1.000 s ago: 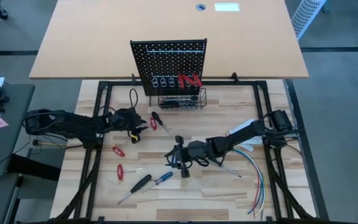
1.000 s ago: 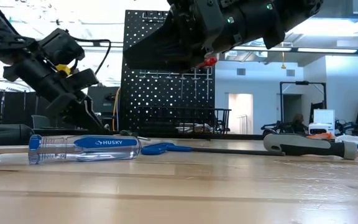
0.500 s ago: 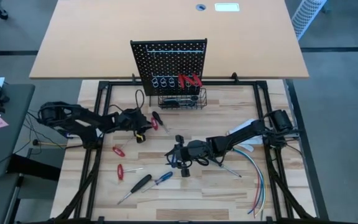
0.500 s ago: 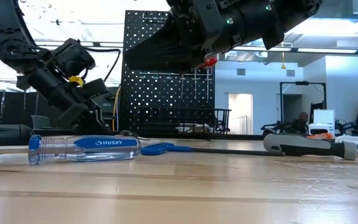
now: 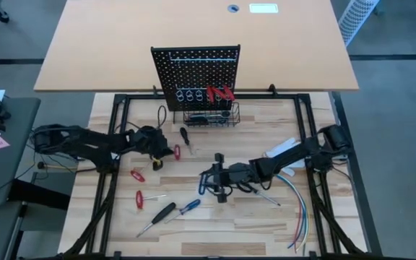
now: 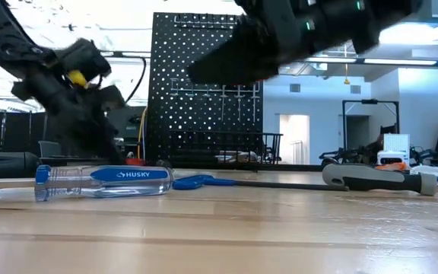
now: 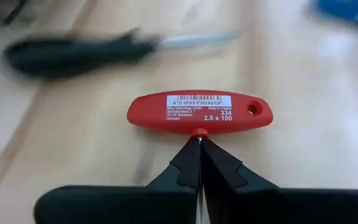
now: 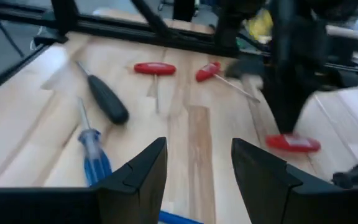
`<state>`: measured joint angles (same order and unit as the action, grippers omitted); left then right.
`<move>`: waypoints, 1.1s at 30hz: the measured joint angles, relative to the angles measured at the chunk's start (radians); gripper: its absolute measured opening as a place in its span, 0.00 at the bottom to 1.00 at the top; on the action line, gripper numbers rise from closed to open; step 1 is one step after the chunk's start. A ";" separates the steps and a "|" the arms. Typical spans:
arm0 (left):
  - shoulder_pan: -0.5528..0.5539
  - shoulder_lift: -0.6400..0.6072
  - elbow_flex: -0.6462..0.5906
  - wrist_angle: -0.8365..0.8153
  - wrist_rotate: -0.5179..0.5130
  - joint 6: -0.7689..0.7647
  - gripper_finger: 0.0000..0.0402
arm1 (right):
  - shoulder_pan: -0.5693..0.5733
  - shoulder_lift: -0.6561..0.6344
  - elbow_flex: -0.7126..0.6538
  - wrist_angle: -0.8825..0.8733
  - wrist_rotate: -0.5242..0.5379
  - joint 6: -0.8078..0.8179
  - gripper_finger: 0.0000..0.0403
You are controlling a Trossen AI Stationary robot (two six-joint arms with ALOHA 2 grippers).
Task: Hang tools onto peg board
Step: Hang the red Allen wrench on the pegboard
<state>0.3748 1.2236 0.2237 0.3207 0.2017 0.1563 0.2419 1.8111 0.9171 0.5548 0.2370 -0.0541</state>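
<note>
Tools are lying scattered over the pale wooden table [image 5: 266,224], in front of the peg board [image 5: 196,66], which is standing upright at the far edge with red-handled pliers [image 5: 219,93] hanging on it. One red T-handled hex key [image 7: 199,112] is sitting at the tips of the left gripper [image 7: 199,146], whose fingers are clenched on its thin shaft. A black-handled screwdriver [image 5: 162,214] and a blue-handled screwdriver [image 5: 188,207] are resting near the front, close together. The right gripper [image 5: 209,182] is hovering mid-table with its jaws spread, gripping nothing. Beyond the table a bright workshop room is showing, though the far part is too hazy to make out. Compared with a second ago, the left gripper has closed up and the right arm has shifted slightly.
</note>
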 joint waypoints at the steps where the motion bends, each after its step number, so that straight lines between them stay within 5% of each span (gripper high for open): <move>1: -0.001 -0.035 0.000 -0.003 0.043 0.000 0.00 | -0.009 0.002 -0.026 0.038 0.000 0.005 0.46; 6: -0.044 -0.170 -0.001 0.025 0.288 -0.009 0.00 | -0.059 0.059 -0.069 0.138 0.001 0.070 0.46; 11: -0.129 -0.226 0.000 0.106 0.393 -0.064 0.00 | -0.080 0.135 -0.009 0.212 -0.084 -0.003 0.50; 18: -0.250 -0.228 0.000 0.214 0.397 -0.101 0.00 | -0.066 0.152 0.131 0.152 -0.088 -0.137 0.64; 21: -0.285 -0.228 0.000 0.253 0.397 -0.118 0.00 | -0.067 0.150 0.179 0.128 -0.019 -0.163 0.64; 28: -0.331 -0.229 0.015 0.280 0.395 -0.120 0.00 | -0.043 0.203 0.288 0.078 -0.011 -0.497 0.64; 33: -0.338 -0.229 0.023 0.272 0.395 -0.120 0.00 | -0.019 0.240 0.353 0.038 -0.012 -0.581 0.60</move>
<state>0.0364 0.9951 0.2466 0.5923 0.5972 0.0364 0.2229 2.0511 1.2702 0.5925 0.2249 -0.6349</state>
